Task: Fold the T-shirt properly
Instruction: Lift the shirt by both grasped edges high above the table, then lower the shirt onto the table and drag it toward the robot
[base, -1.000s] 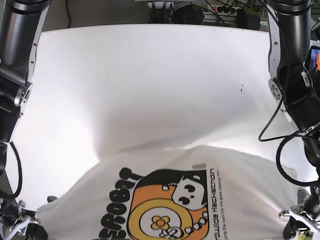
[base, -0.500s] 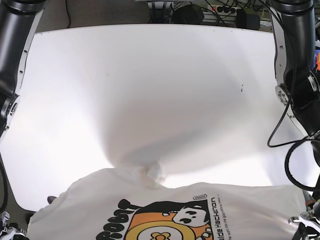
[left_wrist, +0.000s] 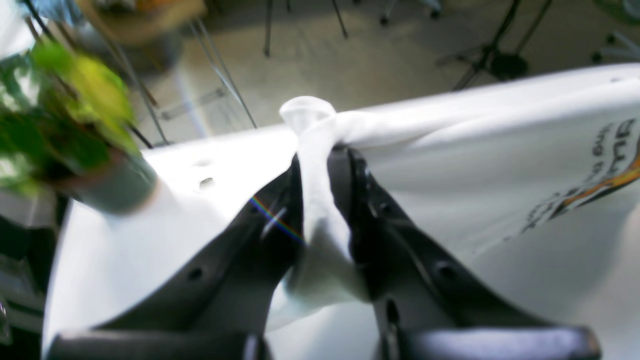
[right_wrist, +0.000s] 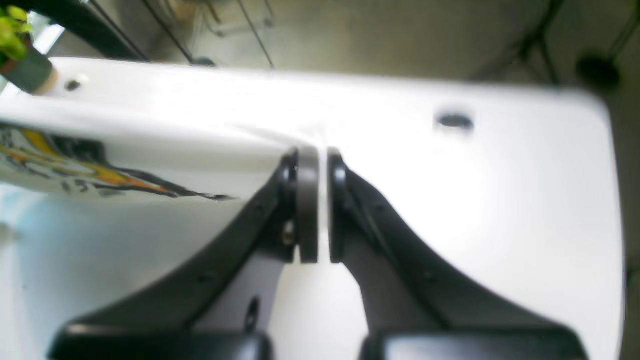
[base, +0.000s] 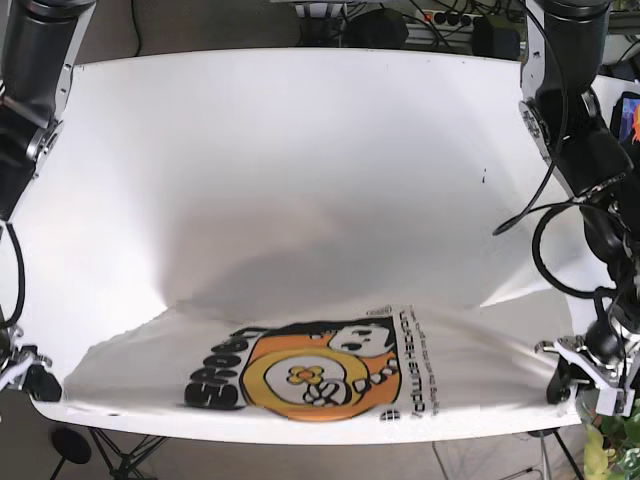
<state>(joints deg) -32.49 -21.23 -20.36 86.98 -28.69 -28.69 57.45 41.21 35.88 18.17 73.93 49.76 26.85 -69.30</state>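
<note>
The white T-shirt (base: 470, 365) with an orange and black print (base: 300, 378) is stretched wide at the near edge of the white table (base: 300, 120), print facing up. My left gripper (base: 566, 385) is at the near right, shut on a bunched fold of the shirt (left_wrist: 320, 215), as the left wrist view shows (left_wrist: 322, 155). My right gripper (base: 35, 382) is at the near left. In the right wrist view (right_wrist: 315, 160) its pads are almost together on the shirt's thin edge, and the printed cloth (right_wrist: 100, 172) runs off to the left.
A green potted plant (base: 612, 440) stands off the table's near right corner and also shows in the left wrist view (left_wrist: 75, 105). Cables and a power strip (base: 430, 20) lie behind the far edge. Stand legs (base: 90, 450) show below the near edge.
The shirt was already held out wide between both grippers, with the print cut off at the bottom of the view. Now it is still held out wide between both grippers, and the whole print shows.
</note>
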